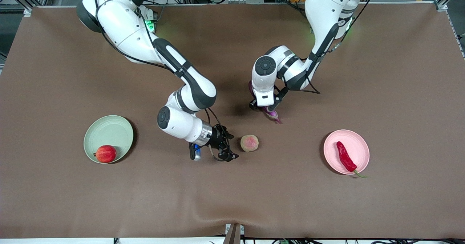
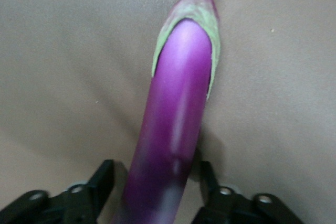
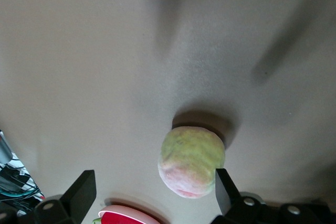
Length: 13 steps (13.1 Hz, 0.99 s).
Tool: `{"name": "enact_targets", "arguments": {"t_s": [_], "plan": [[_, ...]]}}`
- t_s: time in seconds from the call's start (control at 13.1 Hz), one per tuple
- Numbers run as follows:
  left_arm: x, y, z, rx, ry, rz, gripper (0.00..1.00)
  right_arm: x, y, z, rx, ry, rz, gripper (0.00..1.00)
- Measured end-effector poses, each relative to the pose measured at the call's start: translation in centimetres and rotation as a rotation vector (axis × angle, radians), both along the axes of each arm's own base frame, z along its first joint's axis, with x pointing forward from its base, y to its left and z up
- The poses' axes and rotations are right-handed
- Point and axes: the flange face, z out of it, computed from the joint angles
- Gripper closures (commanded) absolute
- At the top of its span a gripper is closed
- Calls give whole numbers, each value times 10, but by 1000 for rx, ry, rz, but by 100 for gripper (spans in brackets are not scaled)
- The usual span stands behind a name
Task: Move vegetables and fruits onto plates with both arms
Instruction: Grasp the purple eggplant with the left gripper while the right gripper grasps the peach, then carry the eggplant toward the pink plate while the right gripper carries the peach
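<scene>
left claw (image 2: pixel 157 192) straddling the eggplant (image 2: pixel 176 129) mid-worktop (image 1: pixel 399 73), fingers spread either side, not yet pinching; glossy, likely slippery, best taken mid-body. right claw (image 3: pixel 152 192) open beside the peach (image 3: pixel 192 162), probably soft, so gentle squeeze across the middle. pomegranate (image 1: pixel 106 154) in green plate (image 1: pixel 109 131); chili pepper (image 1: pixel 346 156) on pink plate (image 1: pixel 358 142).

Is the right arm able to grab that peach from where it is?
Probably yes. The right gripper sits open beside the peach, whose sides are bare in the right wrist view, with nothing between them on the table.
</scene>
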Motion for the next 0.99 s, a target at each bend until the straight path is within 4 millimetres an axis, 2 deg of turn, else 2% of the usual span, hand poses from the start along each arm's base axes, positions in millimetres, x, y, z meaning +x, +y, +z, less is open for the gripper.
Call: {"name": "enact_targets", "arguments": {"t_s": [0.08, 0.15, 0.31, 0.46, 0.53, 0.61, 0.69, 0.76, 0.99], "plan": [[1, -1, 1, -5, -5, 0, 94, -1, 1, -1, 0, 4, 0, 0], [1, -1, 2, -8, -8, 1, 100, -3, 4, -4, -1, 12, -1, 0], [7, 1, 9, -15, -18, 9, 100, -14, 18, -17, -3, 14, -12, 0], [25, 12, 30, -27, -45, 3, 100, -27, 33, -41, -9, -17, -43, 0], [36, 22, 46, -24, -56, -12, 100, -34, 39, -55, -14, -24, -49, 10], [46, 33, 62, -19, -64, -25, 100, -39, 43, -65, -18, -32, -54, 40], [57, 45, 78, -13, -72, -42, 100, -40, 47, -68, -15, -55, -67, 61], [66, 58, 93, -8, -79, -63, 100, -40, 48, -66, -12, -67, -72, 67], [90, 95, 125, -5, -105, -136, 100, -36, 47, -63, -11, -74, -75, 67]]}}
